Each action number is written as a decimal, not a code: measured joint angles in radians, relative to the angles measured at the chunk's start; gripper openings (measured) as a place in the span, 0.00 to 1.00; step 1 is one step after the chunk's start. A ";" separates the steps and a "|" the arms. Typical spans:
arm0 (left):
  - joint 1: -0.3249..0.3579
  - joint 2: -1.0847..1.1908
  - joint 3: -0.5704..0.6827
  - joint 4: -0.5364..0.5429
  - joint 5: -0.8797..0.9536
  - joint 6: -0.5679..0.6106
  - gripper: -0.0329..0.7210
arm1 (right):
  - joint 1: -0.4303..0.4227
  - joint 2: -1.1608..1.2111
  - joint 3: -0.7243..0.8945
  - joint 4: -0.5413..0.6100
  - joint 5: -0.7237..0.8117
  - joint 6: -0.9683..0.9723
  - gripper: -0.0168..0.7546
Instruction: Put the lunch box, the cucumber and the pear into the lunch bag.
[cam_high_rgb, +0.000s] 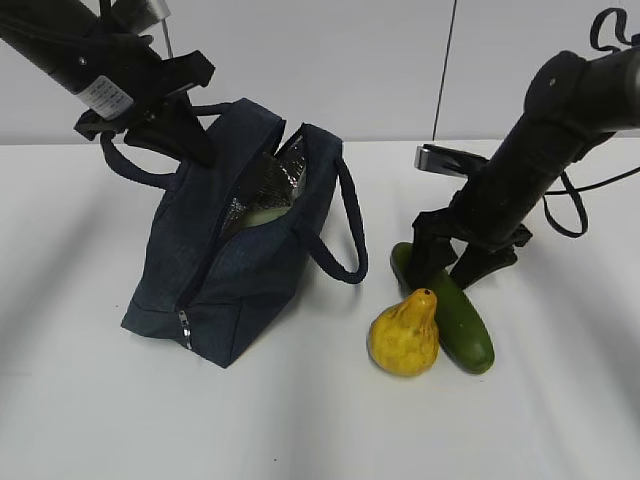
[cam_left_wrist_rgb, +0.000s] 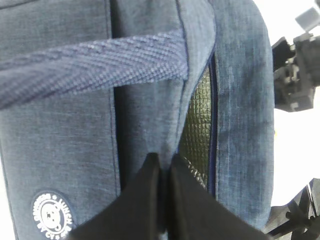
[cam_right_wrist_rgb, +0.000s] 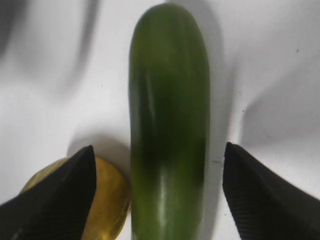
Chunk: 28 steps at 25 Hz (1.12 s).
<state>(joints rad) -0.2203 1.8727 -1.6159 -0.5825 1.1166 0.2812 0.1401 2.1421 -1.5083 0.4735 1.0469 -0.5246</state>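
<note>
The dark navy lunch bag (cam_high_rgb: 230, 280) stands left of centre with its zipper open and its silver lining (cam_high_rgb: 285, 170) showing. A pale green lid, the lunch box (cam_high_rgb: 265, 213), shows inside the opening. My left gripper (cam_high_rgb: 198, 152) is shut on the bag's top fabric edge beside the opening; in the left wrist view (cam_left_wrist_rgb: 162, 161) its jaws pinch that edge next to the foil lining (cam_left_wrist_rgb: 195, 120). The cucumber (cam_high_rgb: 452, 312) lies on the table with the yellow pear (cam_high_rgb: 404, 336) against its left side. My right gripper (cam_high_rgb: 455, 268) is open and straddles the cucumber (cam_right_wrist_rgb: 170, 115), with the pear (cam_right_wrist_rgb: 107, 200) by its left finger (cam_right_wrist_rgb: 65, 195).
The white table (cam_high_rgb: 90, 400) carries everything. The bag's two loop handles (cam_high_rgb: 345, 235) hang to either side, one crossing the left wrist view (cam_left_wrist_rgb: 100, 65). A white round logo (cam_left_wrist_rgb: 51, 216) marks the bag's side. A cable (cam_high_rgb: 575, 200) hangs off the right arm.
</note>
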 joint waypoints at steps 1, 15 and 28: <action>0.000 0.000 0.000 0.000 0.000 0.000 0.05 | 0.000 0.008 0.000 0.000 0.000 0.000 0.78; 0.000 0.000 0.000 -0.001 0.000 0.000 0.05 | 0.000 0.013 -0.021 0.001 0.023 0.006 0.49; 0.000 0.000 0.000 -0.001 0.000 0.000 0.05 | 0.000 0.017 -0.294 -0.102 0.162 0.105 0.55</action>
<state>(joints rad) -0.2203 1.8725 -1.6159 -0.5834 1.1164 0.2812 0.1401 2.1595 -1.8019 0.3711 1.2091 -0.4195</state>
